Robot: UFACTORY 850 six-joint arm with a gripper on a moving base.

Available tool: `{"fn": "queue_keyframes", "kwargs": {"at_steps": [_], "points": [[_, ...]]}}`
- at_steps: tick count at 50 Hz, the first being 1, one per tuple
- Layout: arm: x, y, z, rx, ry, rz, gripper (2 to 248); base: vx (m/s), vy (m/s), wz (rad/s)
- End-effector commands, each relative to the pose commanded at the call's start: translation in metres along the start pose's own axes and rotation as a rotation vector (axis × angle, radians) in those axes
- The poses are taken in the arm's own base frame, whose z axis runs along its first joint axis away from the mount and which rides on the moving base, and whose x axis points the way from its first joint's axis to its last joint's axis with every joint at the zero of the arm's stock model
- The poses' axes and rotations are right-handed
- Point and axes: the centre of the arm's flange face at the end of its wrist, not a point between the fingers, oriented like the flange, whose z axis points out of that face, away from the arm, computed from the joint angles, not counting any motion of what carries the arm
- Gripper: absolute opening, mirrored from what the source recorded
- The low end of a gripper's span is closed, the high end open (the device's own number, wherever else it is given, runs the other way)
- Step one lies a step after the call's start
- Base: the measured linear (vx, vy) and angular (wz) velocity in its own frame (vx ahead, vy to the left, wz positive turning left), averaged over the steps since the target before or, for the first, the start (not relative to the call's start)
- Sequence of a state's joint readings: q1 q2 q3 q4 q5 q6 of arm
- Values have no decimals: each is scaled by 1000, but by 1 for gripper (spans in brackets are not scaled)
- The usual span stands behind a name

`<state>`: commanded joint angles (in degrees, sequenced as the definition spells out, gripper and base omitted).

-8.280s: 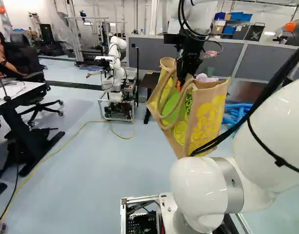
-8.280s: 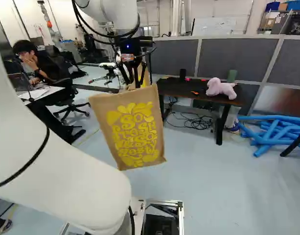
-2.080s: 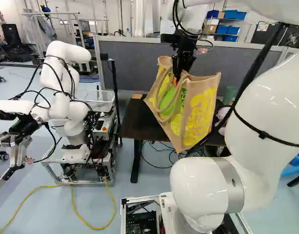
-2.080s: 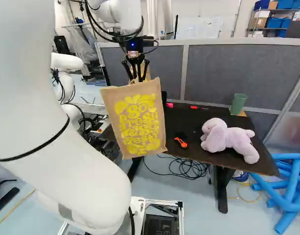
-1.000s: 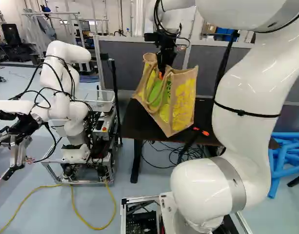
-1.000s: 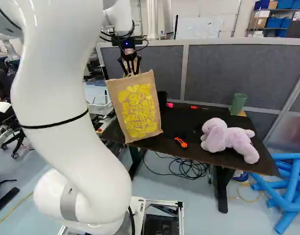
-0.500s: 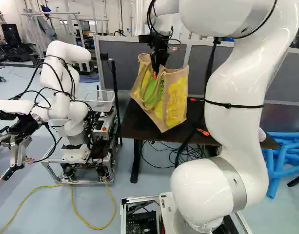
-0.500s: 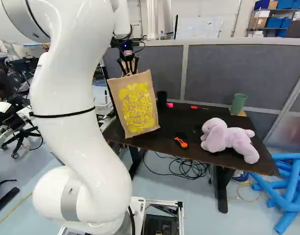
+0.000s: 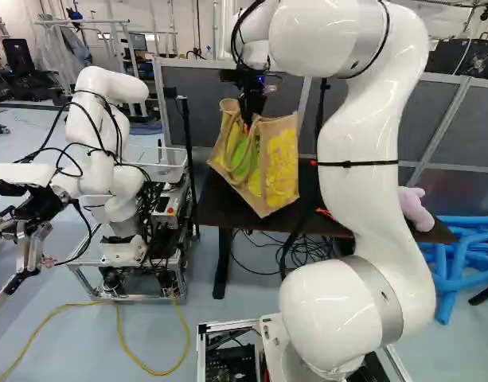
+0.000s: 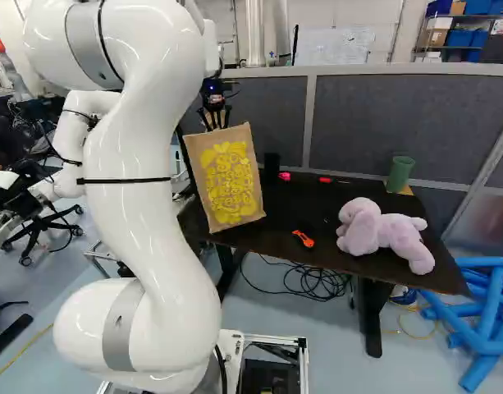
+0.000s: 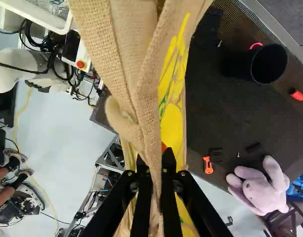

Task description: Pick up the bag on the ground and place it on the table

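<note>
The gripper is high over the left end of the dark table in the right base view. It is shut on the upper edge and handle of the tan jute bag, which hangs tilted with yellow print facing the base. In the left base view the bag's open side shows green and yellow. Whether its bottom touches the tabletop I cannot tell. In the wrist view both fingers of the gripper pinch the folded fabric between them.
On the table are a pink plush animal, an orange cutter, a green cup and a black cup. A grey partition stands behind. Another robot is left of the table; blue tubes lie right.
The base has moved up to the table from the earliest pictures, then stayed put. Since then my arm has reached farther ahead, carrying the held bag away from the base and over the table's left end.
</note>
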<state>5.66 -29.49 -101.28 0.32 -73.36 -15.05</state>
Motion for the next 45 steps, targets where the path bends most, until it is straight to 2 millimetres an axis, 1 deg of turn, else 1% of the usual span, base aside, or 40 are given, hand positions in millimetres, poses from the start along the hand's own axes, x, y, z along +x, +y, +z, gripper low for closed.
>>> {"fn": "queue_keyframes", "kwargs": {"at_steps": [28, 35, 45], "points": [[60, 3, 42, 2, -8, -18, 23, 0, 0, 0], [69, 2, 53, 3, -15, -23, 23, 0, 0, 0], [77, -5, 69, 8, -36, -34, 23, 0, 0, 0]]}}
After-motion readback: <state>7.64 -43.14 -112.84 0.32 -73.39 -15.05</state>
